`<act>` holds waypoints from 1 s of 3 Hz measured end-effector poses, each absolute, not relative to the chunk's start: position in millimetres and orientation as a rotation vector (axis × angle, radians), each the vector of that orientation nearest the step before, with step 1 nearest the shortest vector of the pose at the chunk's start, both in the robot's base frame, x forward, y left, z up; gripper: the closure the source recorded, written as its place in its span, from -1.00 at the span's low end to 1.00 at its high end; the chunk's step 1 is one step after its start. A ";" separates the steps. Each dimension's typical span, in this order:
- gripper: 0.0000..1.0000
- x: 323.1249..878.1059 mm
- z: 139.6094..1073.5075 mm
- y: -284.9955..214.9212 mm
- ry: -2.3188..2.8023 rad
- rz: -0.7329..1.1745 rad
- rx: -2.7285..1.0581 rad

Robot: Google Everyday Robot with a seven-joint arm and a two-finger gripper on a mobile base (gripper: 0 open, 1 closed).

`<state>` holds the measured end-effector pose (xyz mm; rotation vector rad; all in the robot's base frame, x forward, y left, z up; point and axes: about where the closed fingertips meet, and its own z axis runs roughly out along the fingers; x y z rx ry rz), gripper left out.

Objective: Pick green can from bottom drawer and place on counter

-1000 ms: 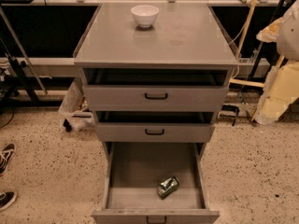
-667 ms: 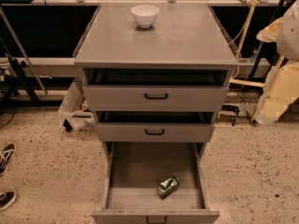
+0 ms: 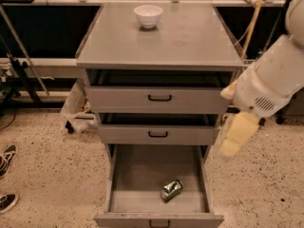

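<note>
Gripper [image 3: 236,136] hangs just outside the counter's [image 3: 190,37] front-right corner, below the top and level with the middle drawer [image 3: 123,134]; it is wide open. Green can [image 3: 171,190] lies on its side on the floor of the open bottom drawer [image 3: 137,175], near the drawer's front and right of centre, long axis diagonal, front-left to back-right. Judgement: can sits down and left of the gripper, so the reach should descend into the drawer and close across that diagonal.

floor [image 3: 42,175]: speckled beige (terrazzo, perhaps) | rear: dark shelving [image 3: 42,32] | left: two shoes [image 3: 7,156]
</note>
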<state>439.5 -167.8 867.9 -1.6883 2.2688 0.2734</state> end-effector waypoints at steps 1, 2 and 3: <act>-1.00 433.0 773.0 -131.0 2.294 0.451 -1.657; -1.00 423.8 672.8 -108.6 2.361 0.584 -1.606; -1.00 437.8 608.7 -96.8 2.393 0.647 -1.518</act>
